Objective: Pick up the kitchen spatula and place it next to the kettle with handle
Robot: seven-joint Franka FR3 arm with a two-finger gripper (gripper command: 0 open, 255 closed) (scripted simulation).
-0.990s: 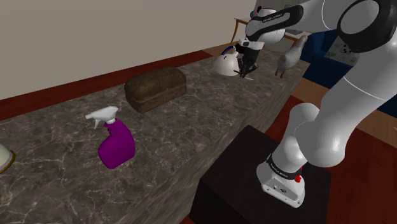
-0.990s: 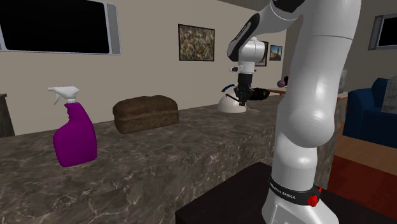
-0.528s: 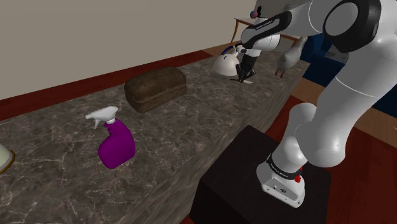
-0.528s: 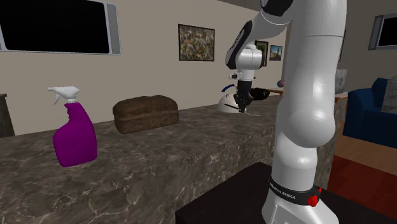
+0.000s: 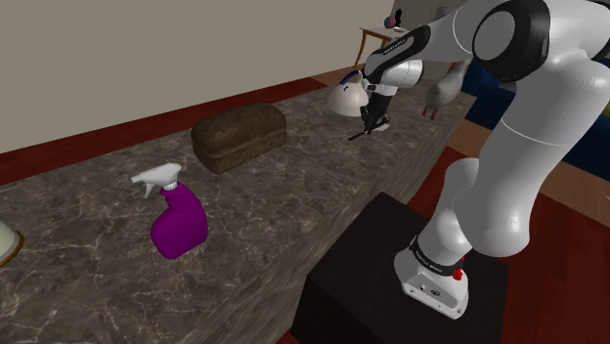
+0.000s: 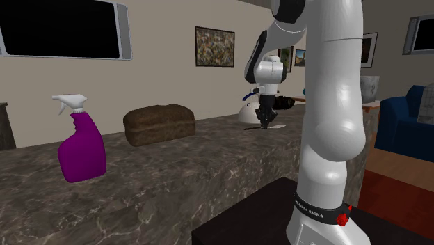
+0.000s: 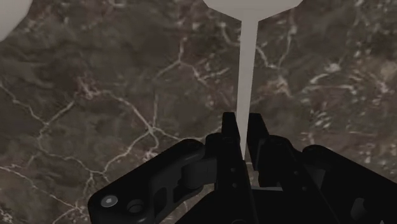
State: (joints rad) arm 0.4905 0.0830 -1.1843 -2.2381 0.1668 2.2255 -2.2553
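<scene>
In the shoulder view a purple spray bottle [image 5: 179, 220] stands toward the left of the marble worktop [image 5: 293, 195]. Next comes a brown loaf [image 5: 239, 135], then the white kettle [image 5: 345, 96] at the far end. Just right of the kettle the arm arches over from its black stand [image 5: 376, 269] and points the hand [image 5: 370, 125] straight down, close above the worktop. In the wrist view its fingers [image 7: 230, 130] are clenched on the thin pale handle of the spatula [image 7: 245, 76], whose blade is cut off at the picture's edge. Whether the spatula touches the worktop cannot be told.
</scene>
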